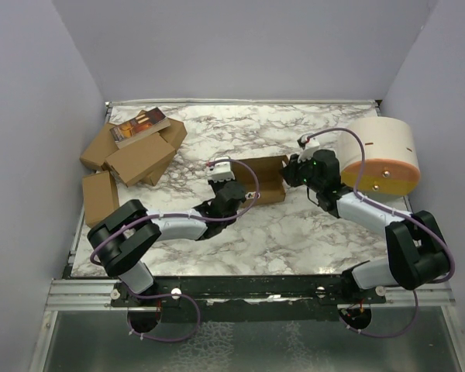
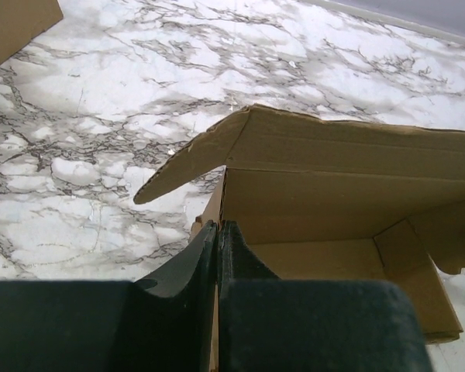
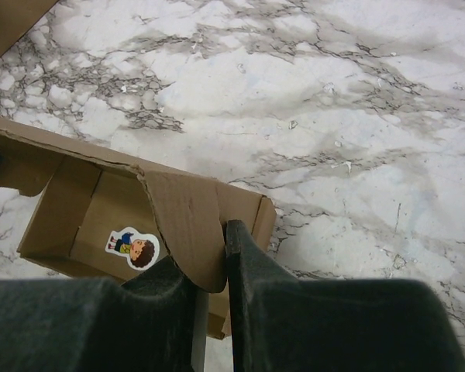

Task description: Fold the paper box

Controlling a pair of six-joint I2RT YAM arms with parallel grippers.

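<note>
Pinching paper box (image 1: 265,177): left end effector (image 2: 218,229), right end effector (image 3: 207,249); sticker (image 3: 133,248) inside, right-wrist and top external.

Two arms reach toward each other, both jaws nearly closed.
The left arm (image 1: 178,226) lies low with a bent elbow, its jaws pressed on a thin wall of the paper box (image 1: 267,177). The right arm (image 1: 364,208) stretches from the opposite side, with a flap pinched between its jaws.
</note>
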